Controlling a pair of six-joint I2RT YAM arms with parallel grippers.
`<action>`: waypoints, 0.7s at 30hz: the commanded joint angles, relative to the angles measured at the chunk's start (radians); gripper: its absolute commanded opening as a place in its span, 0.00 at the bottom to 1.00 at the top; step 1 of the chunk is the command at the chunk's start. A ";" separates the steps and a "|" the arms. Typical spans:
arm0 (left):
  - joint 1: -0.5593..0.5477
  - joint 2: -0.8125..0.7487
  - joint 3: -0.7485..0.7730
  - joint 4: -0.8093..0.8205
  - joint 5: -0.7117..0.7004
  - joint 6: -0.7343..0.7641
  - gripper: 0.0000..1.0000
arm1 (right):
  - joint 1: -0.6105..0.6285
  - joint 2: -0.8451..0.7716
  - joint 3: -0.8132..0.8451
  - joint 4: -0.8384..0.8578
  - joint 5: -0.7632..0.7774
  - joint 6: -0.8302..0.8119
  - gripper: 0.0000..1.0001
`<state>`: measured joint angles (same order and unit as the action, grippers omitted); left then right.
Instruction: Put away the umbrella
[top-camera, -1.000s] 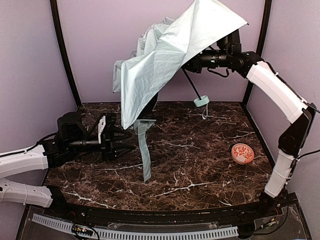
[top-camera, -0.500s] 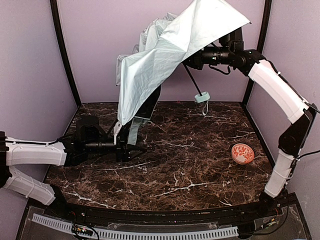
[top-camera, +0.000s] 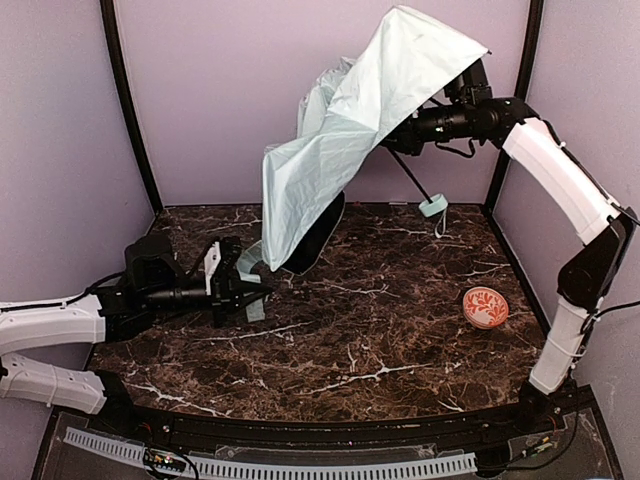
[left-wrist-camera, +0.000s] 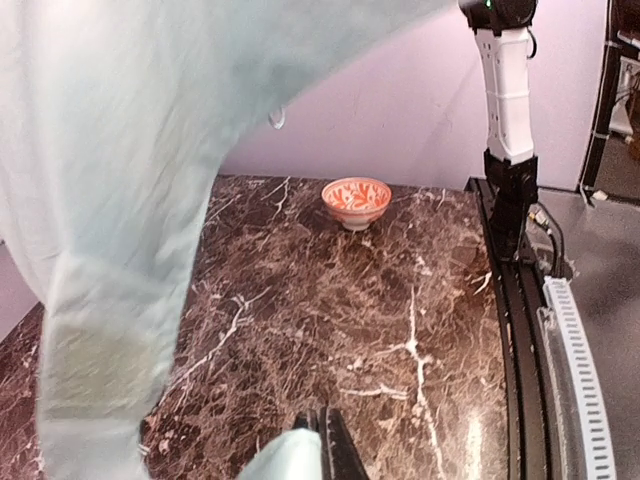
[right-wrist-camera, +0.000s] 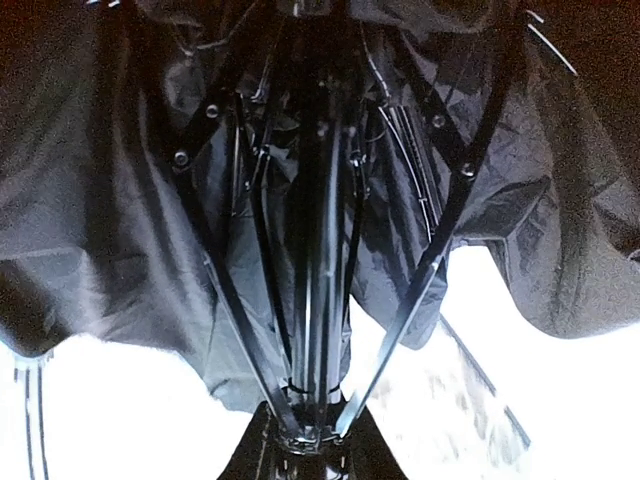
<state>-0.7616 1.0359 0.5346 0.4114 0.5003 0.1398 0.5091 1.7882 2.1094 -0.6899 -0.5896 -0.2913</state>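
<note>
Table (top-camera: 380, 350): dark brown marble-look top with white veining, level. One item found lying directly on it: a bowl (top-camera: 485, 307), orange-red with a white pattern, standing upright with its mouth up. Position taken from my left gripper (top-camera: 262, 292): the bowl sits ahead of my fingertips and slightly to the right, well apart from them, near the table's edge on that side.

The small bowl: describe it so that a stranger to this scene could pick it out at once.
Find the dark marbled table and look to its right side, near the foot of the right arm. A small round bowl stands alone: the only orange-red, white-patterned thing, far from the pale mint umbrella.
</note>
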 joint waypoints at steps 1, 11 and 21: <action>-0.002 0.016 0.014 -0.154 -0.158 0.176 0.00 | 0.007 -0.021 0.161 -0.296 -0.016 -0.214 0.01; 0.094 0.279 0.232 -0.293 -0.091 0.506 0.00 | 0.110 -0.186 -0.054 -0.447 0.080 -0.388 0.00; 0.140 0.624 0.317 0.105 -0.222 0.711 0.00 | 0.163 -0.222 -0.143 -0.427 -0.060 -0.453 0.00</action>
<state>-0.6342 1.6001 0.7780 0.3588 0.2897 0.7547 0.6506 1.5776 1.9770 -1.1866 -0.5667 -0.7162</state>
